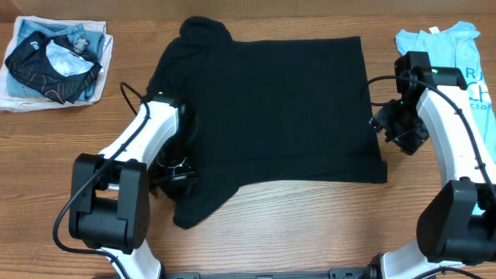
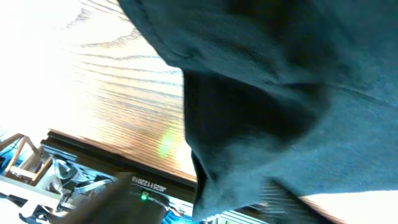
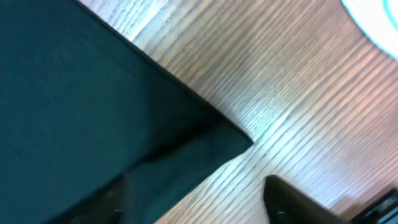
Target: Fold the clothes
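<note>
The right gripper [image 1: 385,124] sits at the straight right edge of the black T-shirt [image 1: 271,116], its fingers [image 3: 292,199] spread apart, with a sharp folded corner of the cloth lying below them on the table. The left gripper [image 1: 177,167] is at the shirt's left edge, dark against dark fabric, and its jaws are apart. The shirt lies spread in the middle of the wood-grain table [image 1: 310,225], soft and matte, with one short sleeve sticking out at the top and another at the lower left. A light blue T-shirt [image 1: 442,43] lies at the far right. A rumpled pile with a small black garment [image 1: 50,66] edged in pale blue sits far left.
</note>
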